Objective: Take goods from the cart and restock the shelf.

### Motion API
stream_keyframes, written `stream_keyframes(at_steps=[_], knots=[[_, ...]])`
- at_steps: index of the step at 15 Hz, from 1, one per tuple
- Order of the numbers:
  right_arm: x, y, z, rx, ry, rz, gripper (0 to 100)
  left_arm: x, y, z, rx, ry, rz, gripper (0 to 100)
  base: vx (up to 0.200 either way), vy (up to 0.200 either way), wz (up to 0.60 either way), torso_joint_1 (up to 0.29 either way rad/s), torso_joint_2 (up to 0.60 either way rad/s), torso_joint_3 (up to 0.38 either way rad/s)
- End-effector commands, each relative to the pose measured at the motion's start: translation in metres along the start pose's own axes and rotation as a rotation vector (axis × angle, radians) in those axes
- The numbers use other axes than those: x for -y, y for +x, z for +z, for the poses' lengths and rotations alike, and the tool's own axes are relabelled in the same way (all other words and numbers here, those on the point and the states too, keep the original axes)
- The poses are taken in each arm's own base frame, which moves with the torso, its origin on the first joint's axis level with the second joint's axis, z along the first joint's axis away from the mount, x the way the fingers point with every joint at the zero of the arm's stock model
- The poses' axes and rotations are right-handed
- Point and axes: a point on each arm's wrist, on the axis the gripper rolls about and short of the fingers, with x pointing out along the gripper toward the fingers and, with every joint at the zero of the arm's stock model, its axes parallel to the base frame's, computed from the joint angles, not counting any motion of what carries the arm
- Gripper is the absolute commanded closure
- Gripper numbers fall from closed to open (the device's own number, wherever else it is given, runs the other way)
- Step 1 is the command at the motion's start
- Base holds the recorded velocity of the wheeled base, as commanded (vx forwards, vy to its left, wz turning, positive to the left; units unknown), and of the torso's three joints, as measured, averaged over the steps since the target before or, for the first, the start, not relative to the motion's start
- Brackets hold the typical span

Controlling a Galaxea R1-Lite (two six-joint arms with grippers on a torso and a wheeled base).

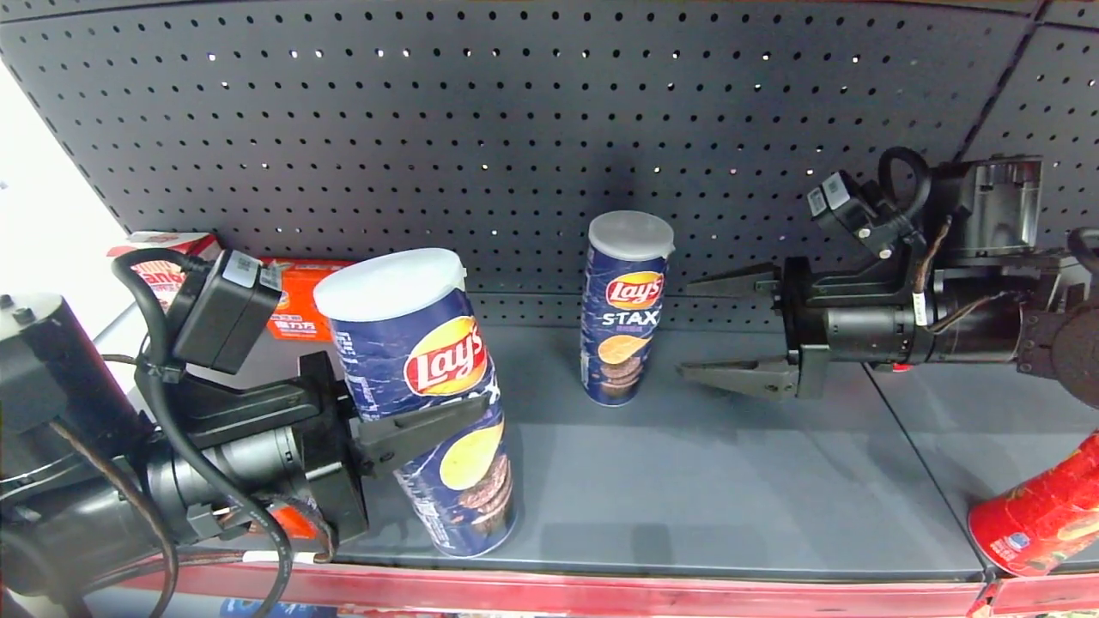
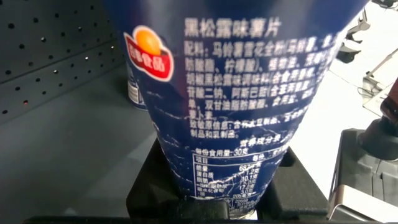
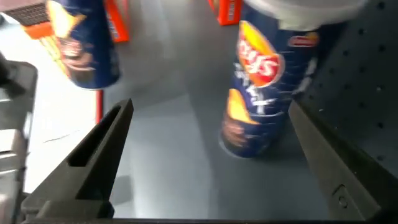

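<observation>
Two blue cans: the left gripper [image 1: 429, 408] clamps the tilted can [image 1: 412, 343], top leaning toward 11 o'clock, base near the shelf [image 1: 687, 481] front; the upright can [image 1: 625, 318] stands at its 2 o'clock, right gripper [image 1: 684, 329] splayed wide just beyond.

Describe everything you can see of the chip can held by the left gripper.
The dark blue chip can is a tall tube, seemingly cardboard, with a white plastic lid, a red-and-yellow logo, pictured chips and white print on its back. It tilts, its top leaning to the robot's left. The left gripper clamps its middle. Its base is near the front edge of the shelf; whether it touches cannot be told.
</observation>
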Motion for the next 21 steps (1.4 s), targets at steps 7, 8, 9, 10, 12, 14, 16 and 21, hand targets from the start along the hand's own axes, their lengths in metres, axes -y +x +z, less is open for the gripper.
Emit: stream_keyframes(at_steps=[7, 8, 9, 10, 12, 14, 16, 21], knots=[[0.038, 0.018, -0.019, -0.018, -0.011, -0.045, 0, 0.0, 0.0, 0.0, 0.001, 0.0, 0.001, 100, 0.0, 0.0, 0.0, 0.0, 0.0, 0.0], [0.041, 0.022, -0.022, -0.018, -0.006, -0.041, 0, 0.0, 0.0, 0.0, -0.001, -0.001, 0.001, 100, 0.0, 0.0, 0.0, 0.0, 0.0, 0.0], [0.044, 0.025, -0.023, -0.017, -0.007, -0.042, 0, 0.0, 0.0, 0.0, 0.001, 0.0, 0.001, 100, 0.0, 0.0, 0.0, 0.0, 0.0, 0.0], [0.05, 0.033, -0.025, -0.013, -0.009, -0.036, 0, 0.0, 0.0, 0.0, -0.001, -0.001, 0.001, 100, 0.0, 0.0, 0.0, 0.0, 0.0, 0.0], [0.056, 0.044, -0.029, -0.011, -0.011, -0.027, 0, -0.001, 0.001, 0.0, -0.002, -0.002, 0.002, 100, 0.0, 0.0, 0.0, 0.0, 0.0, 0.0], [0.059, 0.054, -0.033, -0.012, -0.008, -0.015, 0, -0.001, 0.001, -0.001, -0.003, -0.002, 0.002, 100, 0.0, 0.0, 0.0, 0.0, 0.0, 0.0], [0.062, 0.062, -0.036, -0.009, -0.01, -0.006, 0, -0.002, 0.001, -0.001, -0.005, -0.004, 0.004, 100, 0.0, 0.0, 0.0, 0.0, 0.0, 0.0], [0.065, 0.073, -0.047, -0.014, -0.002, 0.004, 0, -0.002, 0.001, -0.002, -0.005, -0.004, 0.006, 100, 0.0, 0.0, 0.0, 0.0, 0.0, 0.0]])
